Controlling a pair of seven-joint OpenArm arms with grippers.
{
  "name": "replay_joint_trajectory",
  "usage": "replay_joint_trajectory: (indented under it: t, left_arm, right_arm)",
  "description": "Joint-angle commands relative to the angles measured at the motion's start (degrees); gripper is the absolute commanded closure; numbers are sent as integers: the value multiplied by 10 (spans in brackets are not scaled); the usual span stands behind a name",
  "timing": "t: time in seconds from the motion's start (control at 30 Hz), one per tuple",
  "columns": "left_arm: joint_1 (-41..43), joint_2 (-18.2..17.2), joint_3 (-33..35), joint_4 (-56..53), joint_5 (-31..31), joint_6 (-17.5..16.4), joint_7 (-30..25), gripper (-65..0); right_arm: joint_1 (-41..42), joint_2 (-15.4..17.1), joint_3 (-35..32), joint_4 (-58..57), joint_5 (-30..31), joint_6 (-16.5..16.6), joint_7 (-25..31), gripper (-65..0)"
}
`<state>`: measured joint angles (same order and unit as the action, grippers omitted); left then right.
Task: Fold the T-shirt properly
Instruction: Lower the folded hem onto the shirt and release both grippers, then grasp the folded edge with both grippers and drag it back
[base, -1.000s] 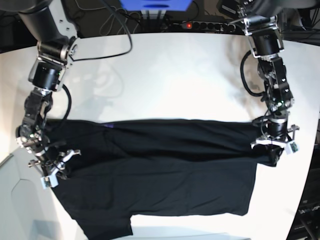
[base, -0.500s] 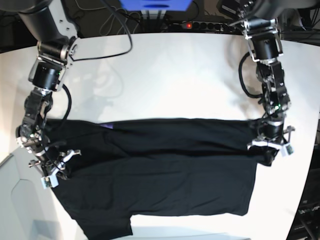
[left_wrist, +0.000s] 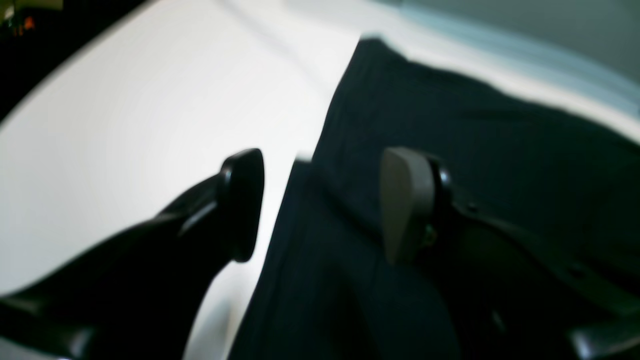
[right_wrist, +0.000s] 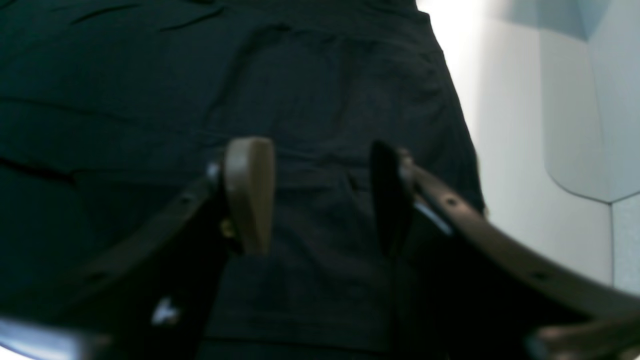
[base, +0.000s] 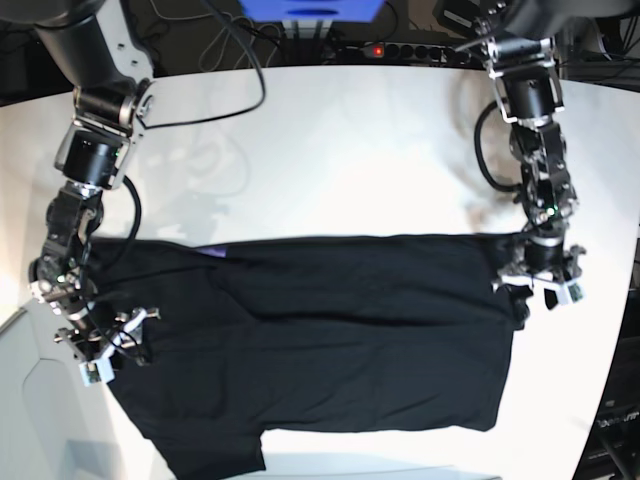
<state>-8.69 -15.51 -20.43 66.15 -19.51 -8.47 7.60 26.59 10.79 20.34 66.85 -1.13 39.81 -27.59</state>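
Where a second ago both grippers pinched its side edges, the T-shirt (base: 320, 340) now lies released on the white table (base: 340, 150), black, folded lengthwise, a purple patch near its far edge. The left gripper (left_wrist: 320, 205) and right gripper (right_wrist: 315, 195) hover spread apart above it; cables and a power strip (base: 400, 50) sit behind.

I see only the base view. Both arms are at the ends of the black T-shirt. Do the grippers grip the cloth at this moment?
Observer: No. The left wrist view shows the left gripper open, with the T-shirt edge lying slack between its fingers.
Operator: And the right one?
Observer: The right gripper is open too, with flat cloth below the gap.
Operator: Is the left gripper fully over the cloth?
Observer: No. One finger is over the white table, the other over the shirt.
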Motion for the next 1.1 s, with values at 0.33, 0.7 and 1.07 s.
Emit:
replay_joint_trajectory:
  t: [0.33,0.7,1.07]
  left_arm:
    - [79,4,-45,11,-36,-4,-16,-357]
    - [75,5,-16,-25,-53,-4,-16,-355]
    - [64,4,-12,-32,-54,-4,-16,-35]
  right_arm:
    - [-6,19,27,35,13,2,14,-370]
    - [-107,35,106,86,12,2,15,-370]
    - [-117,78,110,-25,13,2,20,-369]
